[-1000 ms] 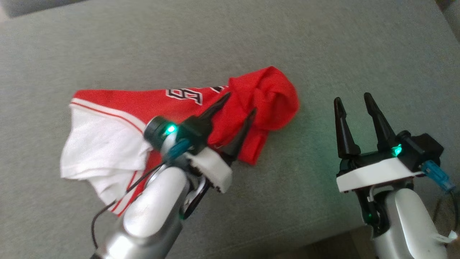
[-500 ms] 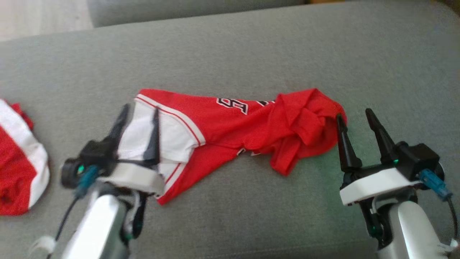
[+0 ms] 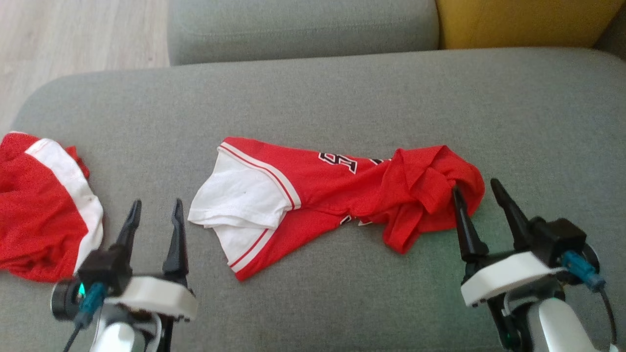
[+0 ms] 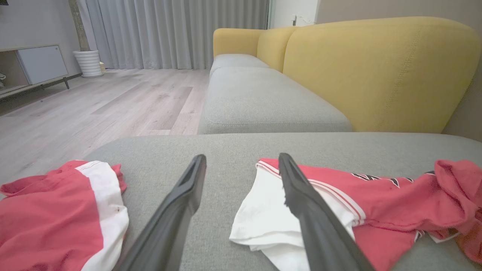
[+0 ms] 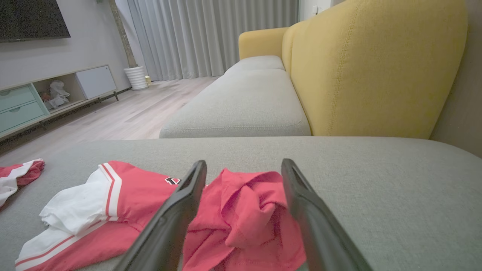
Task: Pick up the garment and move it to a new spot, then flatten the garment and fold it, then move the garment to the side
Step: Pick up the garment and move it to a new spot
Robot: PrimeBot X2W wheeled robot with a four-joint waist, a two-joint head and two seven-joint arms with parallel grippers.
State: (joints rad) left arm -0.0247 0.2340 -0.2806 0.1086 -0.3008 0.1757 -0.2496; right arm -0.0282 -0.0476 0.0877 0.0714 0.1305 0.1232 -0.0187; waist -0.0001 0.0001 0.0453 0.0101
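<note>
Left gripper (image 3: 157, 201): jaws wide apart, nothing between them, holding nothing. It sits just left of the garment (image 3: 313, 190), off its white end and apart from the cloth in the head view. In the left wrist view its right finger crosses the white edge, and I cannot tell whether it touches.

Right gripper (image 3: 475, 185): jaws also spread wide, gripping nothing. It is at the garment's right end, by the bunched red part. Its left fingertip overlaps that bunch in the head view; contact unclear. In the right wrist view the red bunch shows between the two fingers, lying on the seat and not pinched.

The garment is a red jersey with a white panel, white and red trim stripes and black-and-white lettering. It lies stretched sideways on the grey cushion (image 3: 313, 98), white end to the left, folded over itself. The red end to the right is crumpled and not flat.

A second red-and-white cloth (image 3: 39, 220) lies well left of the garment, beyond the left gripper, at the cushion's edge. Behind the garment come another grey seat (image 3: 303, 24) and a yellow backrest (image 3: 518, 22). The wood floor (image 3: 73, 39) is behind and left of it. Far beyond the garment in the wrist views are curtains (image 4: 173, 34), a low cabinet (image 4: 37, 64) and a white pot (image 4: 88, 63).
</note>
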